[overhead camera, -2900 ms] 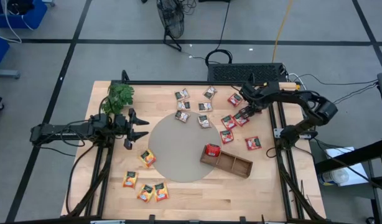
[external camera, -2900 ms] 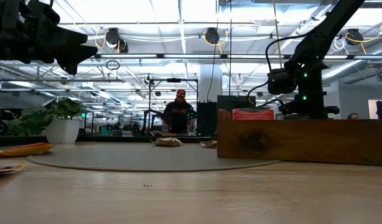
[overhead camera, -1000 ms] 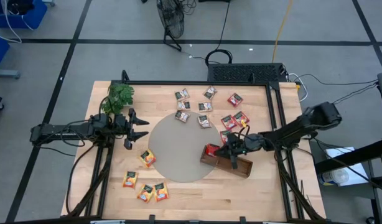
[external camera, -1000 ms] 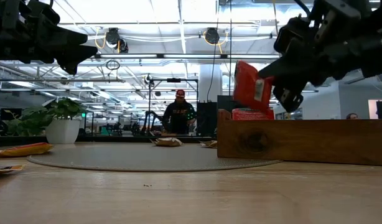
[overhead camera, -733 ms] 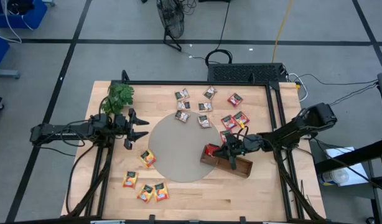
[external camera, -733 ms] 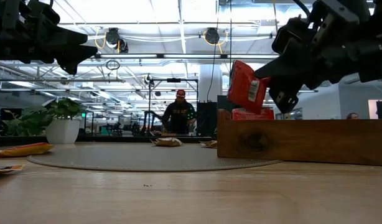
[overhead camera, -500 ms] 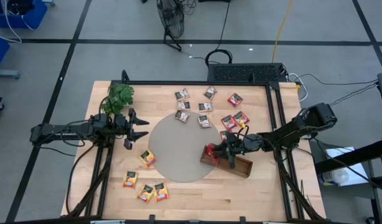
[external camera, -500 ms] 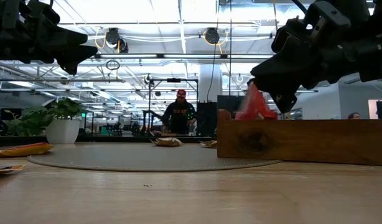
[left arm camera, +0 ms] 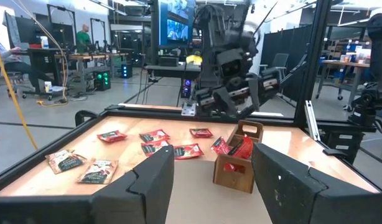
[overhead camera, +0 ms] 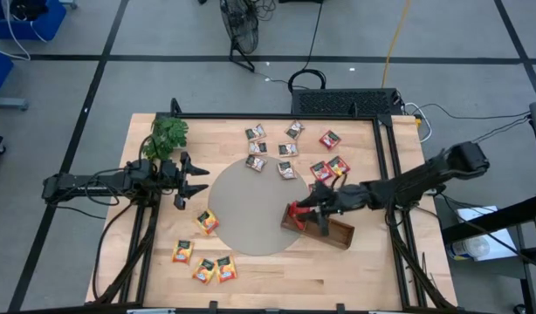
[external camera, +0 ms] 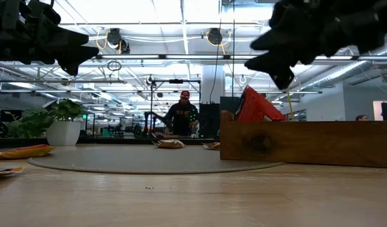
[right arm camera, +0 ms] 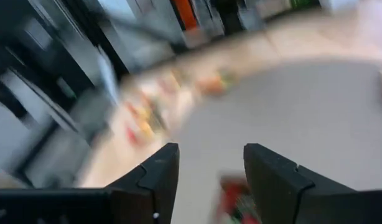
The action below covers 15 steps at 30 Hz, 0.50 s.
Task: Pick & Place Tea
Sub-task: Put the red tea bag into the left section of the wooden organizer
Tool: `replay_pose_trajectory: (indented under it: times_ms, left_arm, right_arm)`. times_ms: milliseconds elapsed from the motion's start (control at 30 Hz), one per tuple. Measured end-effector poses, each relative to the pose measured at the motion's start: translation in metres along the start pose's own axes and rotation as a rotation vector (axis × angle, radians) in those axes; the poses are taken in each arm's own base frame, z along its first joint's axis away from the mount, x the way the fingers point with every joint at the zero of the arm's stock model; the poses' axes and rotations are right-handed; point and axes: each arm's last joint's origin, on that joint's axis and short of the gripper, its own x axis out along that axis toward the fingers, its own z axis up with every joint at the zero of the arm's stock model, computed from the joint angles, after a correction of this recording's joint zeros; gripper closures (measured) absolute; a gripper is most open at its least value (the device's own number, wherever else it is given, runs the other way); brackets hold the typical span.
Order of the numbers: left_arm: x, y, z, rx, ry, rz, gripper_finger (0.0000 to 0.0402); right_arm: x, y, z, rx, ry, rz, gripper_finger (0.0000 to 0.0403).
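a: right gripper [overhead camera: 305,215] status?
b: hanging over the end compartment of the wooden tray [overhead camera: 331,231], the end nearest the round grey mat [overhead camera: 250,209]. its fingers stand parted with nothing between them.
a: and the tea?
b: one red sachet [external camera: 256,106] sits in that end compartment, leaning tilted, its top poking above the tray wall in the low view. it is clear of the fingers.
a: the rest of the sachets?
b: spread on the bench [overhead camera: 364,262]. red ones [overhead camera: 327,168] at the far side by the right arm, grey-white ones [overhead camera: 270,148] beyond the mat's far edge, orange-yellow ones [overhead camera: 202,262] near the front left corner.
a: left gripper [overhead camera: 198,178]?
b: parked at the left edge of the mat, above the bench, fingers wide apart and empty. a leafy sprig [overhead camera: 168,133] sits just behind it.
a: anything behind the bench?
b: a person in dark clothes stands far back in the room in the low view. right wrist view is too smeared to read detail.
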Motion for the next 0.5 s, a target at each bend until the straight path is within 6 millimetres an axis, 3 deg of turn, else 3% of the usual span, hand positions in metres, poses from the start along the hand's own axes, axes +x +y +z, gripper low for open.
replay_pose_trajectory:
  times_ms: [133, 233, 367, 500]
  left_arm:
    - [0.0, 0.0, 0.0, 0.0, 0.0, -0.001, 0.0188]
    - [0.0, 0.0, 0.0, 0.0, -0.004, -0.001, 0.0188]
    - [0.0, 0.0, 0.0, 0.0, -0.001, 0.0, 0.0188]
    - [0.0, 0.0, 0.0, 0.0, -0.001, 0.0, 0.0188]
  right_arm:
    - [0.001, 0.018, 0.03, -0.043, 0.26, -0.212, 0.024]
    - [0.009, 0.032, 0.045, -0.012, 0.359, -0.256, 0.024]
    - [0.027, 0.045, 0.052, 0.045, 0.439, -0.265, 0.024]
    - [0.048, 0.046, 0.045, 0.088, 0.508, -0.271, 0.024]
